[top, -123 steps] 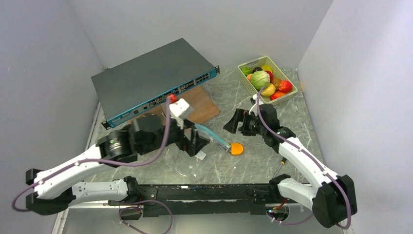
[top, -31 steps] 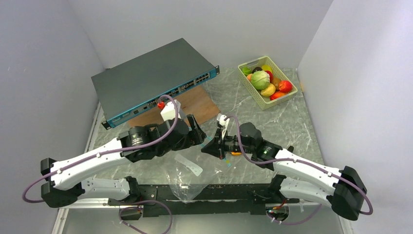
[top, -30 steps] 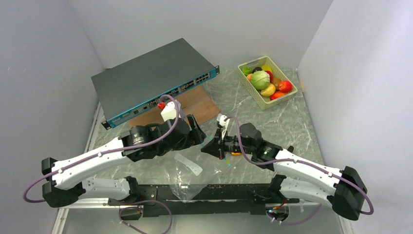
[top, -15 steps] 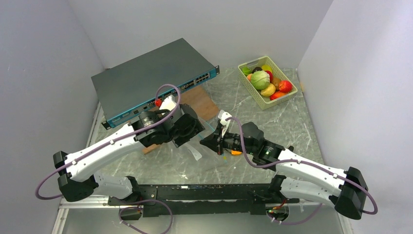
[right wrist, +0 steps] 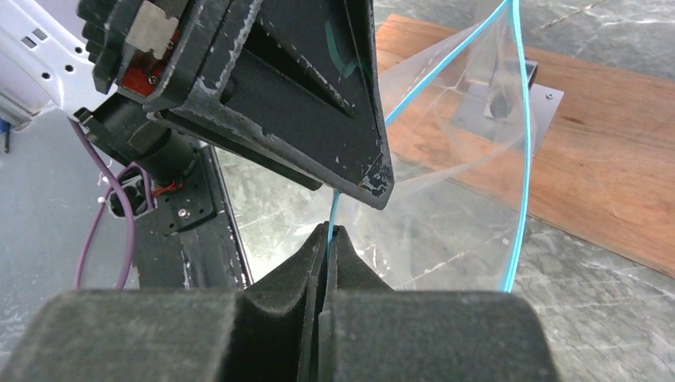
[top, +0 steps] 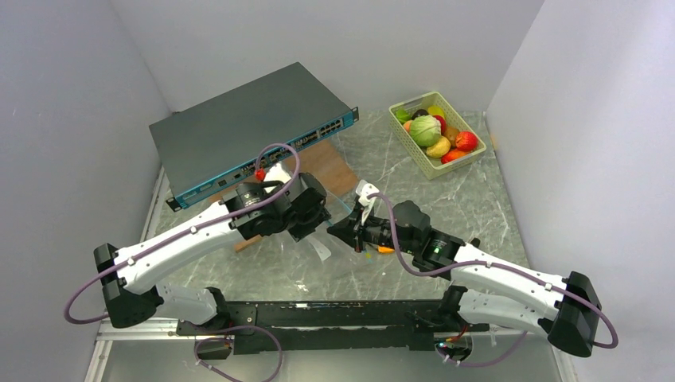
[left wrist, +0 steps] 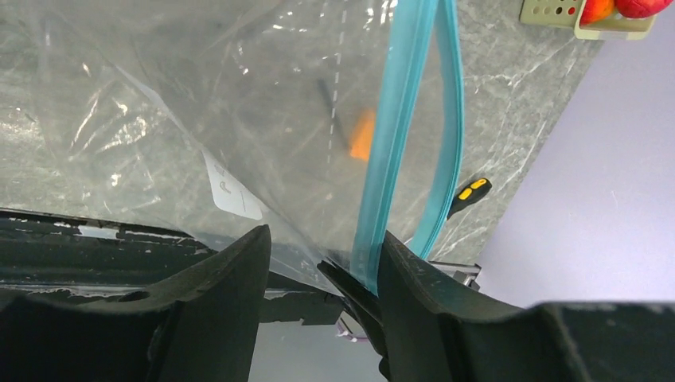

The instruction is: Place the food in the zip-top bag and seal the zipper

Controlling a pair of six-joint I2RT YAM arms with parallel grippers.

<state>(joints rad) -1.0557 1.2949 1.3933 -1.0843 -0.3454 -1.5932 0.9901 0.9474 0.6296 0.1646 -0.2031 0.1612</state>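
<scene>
A grey network switch lies far left on the bench, a wooden board beside it. A green basket sits far right.

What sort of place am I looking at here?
Probably a robot test booth: two arms bolted to a marble-look table, plain white walls boxing it in, and props like a basket of toy fruit and a clear bag.

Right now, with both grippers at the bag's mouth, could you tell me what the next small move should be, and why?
Probably close the left gripper on the zipper strip. Its fingers stand apart around the edge of the zip-top bag, while the right gripper is shut on the strip. With both lips held, the mouth could be pulled wide for food from the basket.
</scene>
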